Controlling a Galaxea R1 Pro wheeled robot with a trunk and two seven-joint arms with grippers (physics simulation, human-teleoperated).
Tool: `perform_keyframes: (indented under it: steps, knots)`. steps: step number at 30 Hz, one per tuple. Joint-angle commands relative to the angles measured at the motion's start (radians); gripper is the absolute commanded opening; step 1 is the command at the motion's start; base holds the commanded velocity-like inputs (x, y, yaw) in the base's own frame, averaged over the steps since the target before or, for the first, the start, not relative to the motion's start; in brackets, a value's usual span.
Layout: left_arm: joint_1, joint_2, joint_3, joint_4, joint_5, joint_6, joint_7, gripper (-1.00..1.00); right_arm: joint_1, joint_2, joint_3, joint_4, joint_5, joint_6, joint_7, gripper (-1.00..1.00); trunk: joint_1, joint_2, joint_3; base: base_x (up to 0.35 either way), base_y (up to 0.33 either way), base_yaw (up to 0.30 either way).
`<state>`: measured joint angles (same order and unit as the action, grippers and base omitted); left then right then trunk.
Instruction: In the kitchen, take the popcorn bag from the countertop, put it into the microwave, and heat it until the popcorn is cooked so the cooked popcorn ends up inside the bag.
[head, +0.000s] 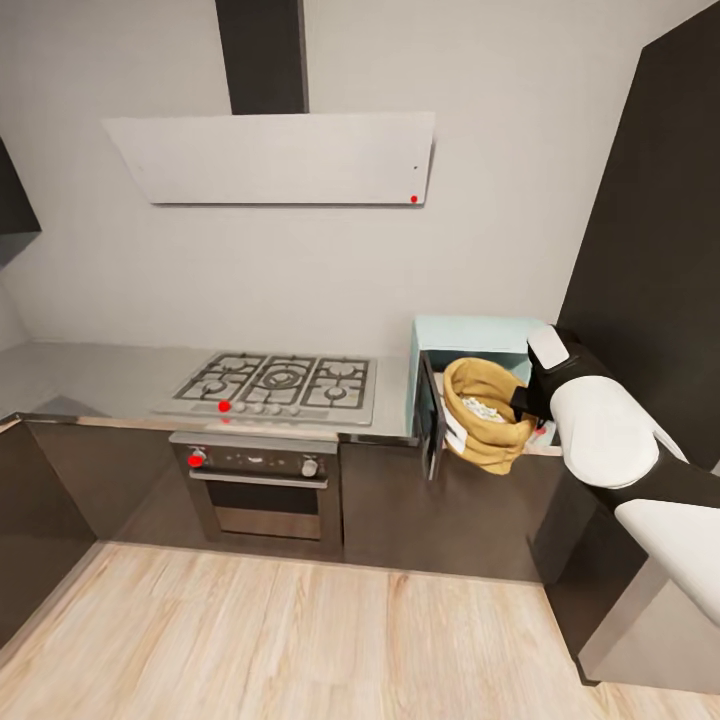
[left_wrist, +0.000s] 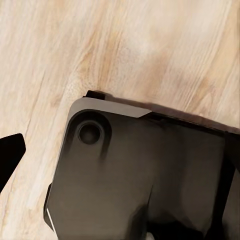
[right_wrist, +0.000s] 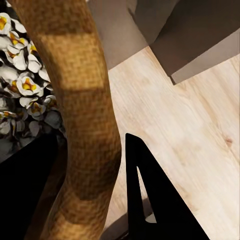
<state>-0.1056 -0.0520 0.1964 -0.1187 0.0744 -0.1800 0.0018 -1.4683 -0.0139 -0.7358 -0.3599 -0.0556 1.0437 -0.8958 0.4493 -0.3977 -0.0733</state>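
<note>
— Where's the popcorn bag (head: 487, 415) now?

— At the open mouth of the microwave (head: 470, 335), tilted, white popped kernels showing inside. The right gripper (head: 524, 402) is clamped on its rim — one dark finger (right_wrist: 150, 200) outside the wall, the other inside.

— How will it handle?

— Light and soft, I'd judge; the woven wall buckles easily and kernels could spill if tipped. The rim is the sensible hold.

— What's around?

— The microwave door (head: 431, 412) stands ajar at the bag's left, the gas hob (head: 280, 385) and oven (head: 258, 480) further left, a dark tall cabinet (head: 650, 230) right. The door crowds any move left. The left gripper — empty.
</note>
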Motion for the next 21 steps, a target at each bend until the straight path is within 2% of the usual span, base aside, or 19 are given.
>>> perform_keyframes:
  steps: [1,10,14,21]
  knots:
    - [-0.001,0.0,-0.001,0.001,0.008,-0.003,0.0,1.0,-0.001,0.0,-0.002,0.0,-0.006,0.002,-0.006,-1.0,0.001,-0.002,-0.002,0.019,0.0,0.0]
    - [0.0,0.0,-0.002,0.001,0.008,-0.004,0.0,1.0,0.0,-0.002,0.001,0.001,-0.004,0.003,-0.005,-1.0,0.001,-0.002,-0.002,0.002,0.0,0.0]
    - [0.0,0.0,-0.002,0.001,0.007,-0.004,0.0,1.0,0.0,-0.01,0.002,0.001,-0.002,0.003,-0.005,-1.0,0.001,-0.002,-0.002,0.0,0.0,0.0]
    - [0.0,0.0,-0.003,0.001,0.007,-0.004,0.0,1.0,0.002,-0.026,0.035,0.002,0.002,0.001,-0.012,-1.0,0.001,-0.002,-0.002,0.0,0.0,0.0]
